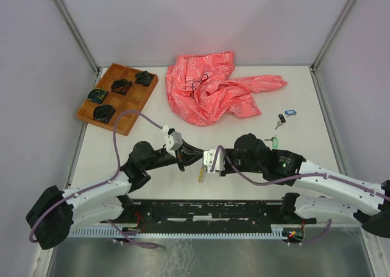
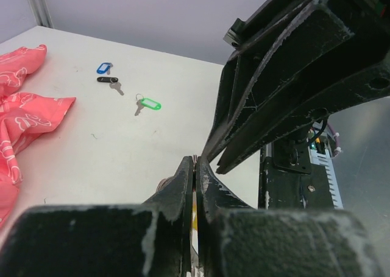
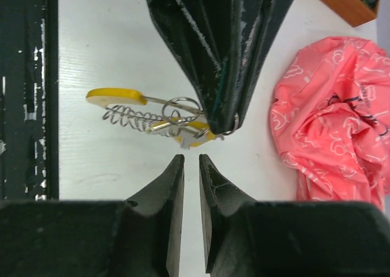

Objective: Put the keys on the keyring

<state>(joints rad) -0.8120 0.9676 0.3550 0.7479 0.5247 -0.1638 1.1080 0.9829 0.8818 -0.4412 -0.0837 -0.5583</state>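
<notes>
The keyring (image 3: 129,117), a grey coiled wire ring seen edge-on, hangs above the table with yellow-tagged keys (image 3: 116,96) on it. My left gripper (image 3: 225,123) reaches in from the left and is shut on the ring's right end; in the left wrist view its jaws (image 2: 195,164) are pressed together on thin metal. My right gripper (image 3: 191,162) sits just below the yellow key head (image 3: 198,134), its fingers slightly apart with nothing between them. The green key (image 1: 274,142), black key (image 1: 281,119) and blue key (image 1: 290,112) lie loose on the table at the right.
A crumpled pink bag (image 1: 213,88) lies at the back centre. A wooden tray (image 1: 125,126) with black items in its compartments stands at the back left. Both arms meet near the table's front middle, close to the black base rail (image 1: 207,213).
</notes>
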